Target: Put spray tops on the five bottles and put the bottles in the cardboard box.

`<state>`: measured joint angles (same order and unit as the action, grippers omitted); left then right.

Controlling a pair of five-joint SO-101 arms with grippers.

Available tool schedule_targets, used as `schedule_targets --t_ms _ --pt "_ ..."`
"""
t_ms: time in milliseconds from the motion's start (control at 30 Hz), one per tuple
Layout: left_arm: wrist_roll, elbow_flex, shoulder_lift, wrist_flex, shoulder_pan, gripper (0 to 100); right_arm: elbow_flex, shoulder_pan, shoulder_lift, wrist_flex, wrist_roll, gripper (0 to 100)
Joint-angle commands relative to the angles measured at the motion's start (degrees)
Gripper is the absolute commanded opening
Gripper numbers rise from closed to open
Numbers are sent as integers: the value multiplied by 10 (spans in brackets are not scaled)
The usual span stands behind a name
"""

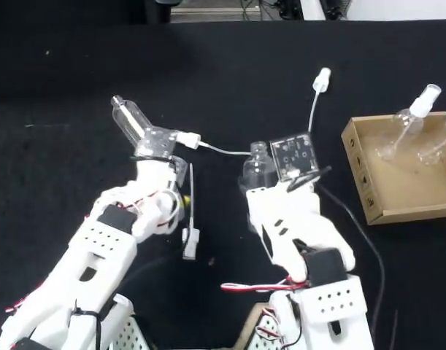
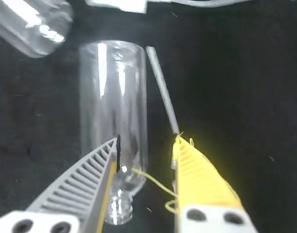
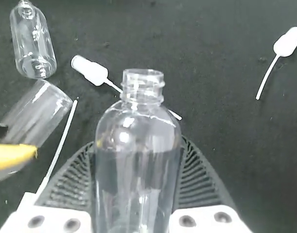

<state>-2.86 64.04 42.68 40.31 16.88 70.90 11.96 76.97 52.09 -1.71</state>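
My right gripper (image 3: 138, 144) is shut on a clear open-necked bottle (image 3: 137, 160), holding it upright near the table's middle (image 1: 258, 165). My left gripper (image 2: 146, 141) stands open over a second clear bottle (image 2: 113, 107) that lies on the black table with its neck toward the wrist. The grey finger (image 2: 97, 165) overlaps this bottle and the yellow finger (image 2: 197, 179) stays apart from it. A third bottle (image 1: 129, 117) lies just beyond the left gripper (image 1: 166, 157). One loose spray top (image 1: 190, 138) lies between the grippers, another (image 1: 190, 244) by the left arm, a third (image 1: 321, 80) farther back.
The cardboard box (image 1: 358, 168) sits at the right edge with two capped bottles (image 1: 406, 122) inside. A thin dip tube (image 2: 162, 90) lies right beside the bottle under my left gripper. A black cable (image 1: 361, 233) runs past the right arm.
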Motion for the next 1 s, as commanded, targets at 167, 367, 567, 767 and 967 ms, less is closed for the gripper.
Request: schedule_targets --t_ms 167,367,567,767,967 --pt "6 -54 -1 45 27 227 3 -11 33 -12 4 11" --pt "9 -53 -4 47 35 234 5 -12 33 -12 4 11" --pt "25 -87 -98 47 58 234 5 -12 33 -13 4 11" --pt "26 -110 -149 47 59 234 -1 -60 29 -18 4 11" --pt "28 -113 -154 47 60 234 -1 -64 29 -17 4 11"
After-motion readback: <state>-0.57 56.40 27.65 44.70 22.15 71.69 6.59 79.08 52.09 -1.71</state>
